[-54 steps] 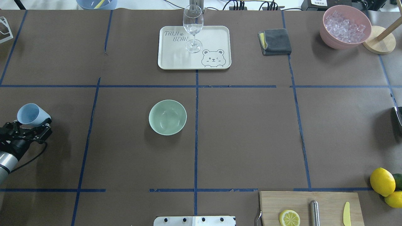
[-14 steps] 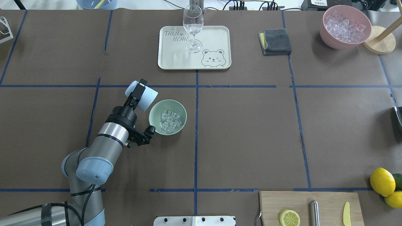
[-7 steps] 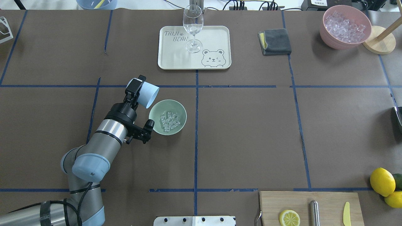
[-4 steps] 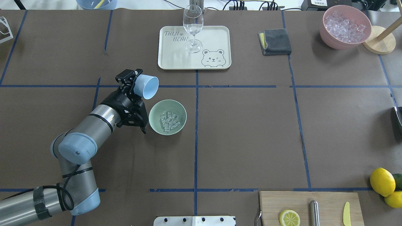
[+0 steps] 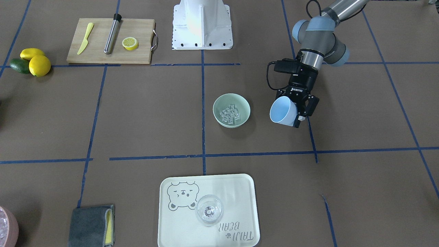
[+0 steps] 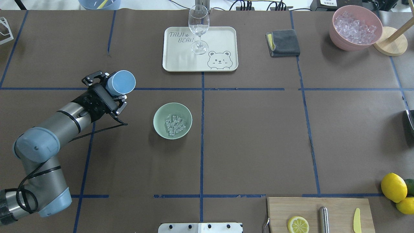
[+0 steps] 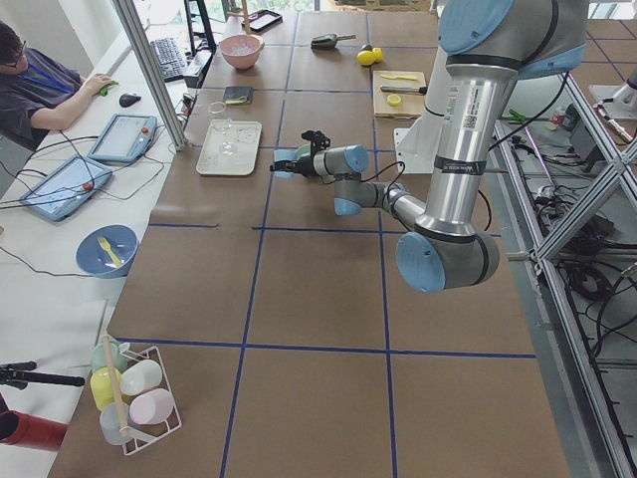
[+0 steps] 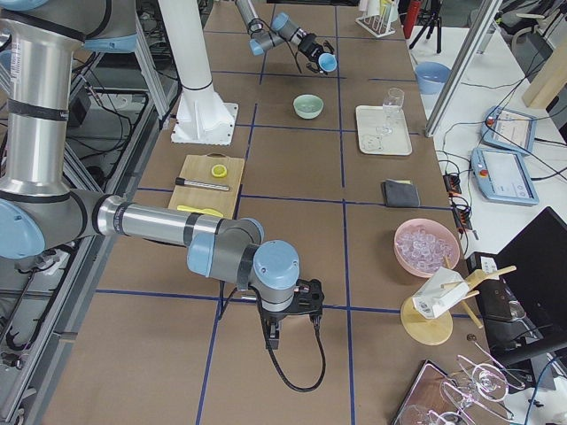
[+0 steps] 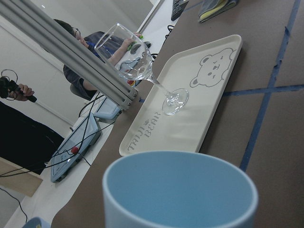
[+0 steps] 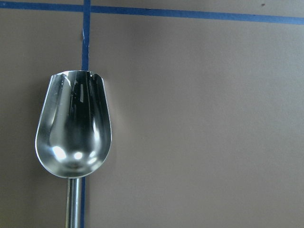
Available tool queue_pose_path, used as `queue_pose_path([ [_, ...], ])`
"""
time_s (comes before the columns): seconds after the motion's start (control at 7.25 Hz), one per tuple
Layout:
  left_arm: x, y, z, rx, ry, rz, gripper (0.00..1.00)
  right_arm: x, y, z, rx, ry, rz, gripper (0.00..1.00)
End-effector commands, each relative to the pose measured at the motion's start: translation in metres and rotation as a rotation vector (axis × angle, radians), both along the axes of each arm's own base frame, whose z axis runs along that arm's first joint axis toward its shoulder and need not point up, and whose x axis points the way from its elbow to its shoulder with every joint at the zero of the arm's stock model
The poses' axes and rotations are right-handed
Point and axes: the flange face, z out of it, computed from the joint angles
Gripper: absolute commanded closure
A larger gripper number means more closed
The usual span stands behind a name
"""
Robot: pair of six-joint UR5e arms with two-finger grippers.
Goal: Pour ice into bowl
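Note:
The pale mint-green bowl (image 6: 157, 114) stands left of the table's middle with several clear ice cubes (image 6: 174, 125) in it; bowl (image 5: 219, 103) and ice (image 5: 230, 114) also show in the front view. My left gripper (image 6: 114, 86) is shut on a light blue cup (image 6: 121, 82), held above the table to the bowl's left and clear of it. The cup's mouth faces up, and it looks empty in the left wrist view (image 9: 180, 190). My right gripper (image 8: 283, 319) shows only in the right side view; it is open.
A metal scoop (image 10: 73, 126) shows at the left of the right wrist view over the brown paper. A cream tray (image 6: 220, 38) with a wine glass (image 6: 198, 27), a grey cloth (image 6: 284, 42) and a pink container of ice (image 6: 355, 27) stand at the back. A cutting board (image 6: 336, 215) and lemons (image 6: 393, 187) are front right.
The bowl was empty at first and now holds ice. In the last second my left gripper has drawn back to the left from the bowl and turned the cup mouth-up.

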Motion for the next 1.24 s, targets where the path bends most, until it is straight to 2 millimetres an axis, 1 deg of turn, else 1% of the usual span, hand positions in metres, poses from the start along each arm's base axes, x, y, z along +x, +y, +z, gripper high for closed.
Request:
queue_pose_path([
  [0.0, -0.029, 0.007, 0.031, -0.158, 0.212, -0.047, 1.00, 0.000, 0.000, 0.000, 0.000, -0.001, 0.001, 0.00],
  [0.14, -0.045, 0.014, 0.057, -0.312, 0.445, -0.080, 1.00, 0.001, -0.001, -0.001, 0.003, 0.001, 0.001, 0.00],
  [0.28, -0.067, 0.027, 0.079, -0.366, 0.548, -0.089, 1.00, 0.001, -0.002, -0.002, 0.006, 0.002, 0.001, 0.00],
  [0.41, -0.098, 0.045, 0.115, -0.409, 0.651, -0.087, 1.00, 0.000, -0.001, -0.002, 0.005, 0.000, 0.001, 0.00],
  [0.55, -0.112, 0.053, 0.152, -0.469, 0.720, -0.106, 1.00, 0.000, 0.000, 0.000, 0.001, 0.001, 0.002, 0.00],
  [0.69, -0.133, 0.060, 0.180, -0.475, 0.733, -0.165, 1.00, 0.001, -0.001, -0.001, 0.002, 0.001, 0.002, 0.00],
  [0.83, -0.143, 0.054, 0.189, -0.414, 0.741, -0.301, 1.00, 0.001, -0.002, -0.002, 0.004, 0.002, 0.003, 0.00],
  [0.97, -0.146, 0.054, 0.197, -0.391, 0.736, -0.361, 1.00, 0.001, -0.003, -0.003, 0.006, 0.002, 0.004, 0.00],
  [1.1, -0.144, 0.052, 0.216, -0.394, 0.726, -0.406, 1.00, 0.001, -0.003, -0.003, 0.007, 0.002, 0.003, 0.00],
])
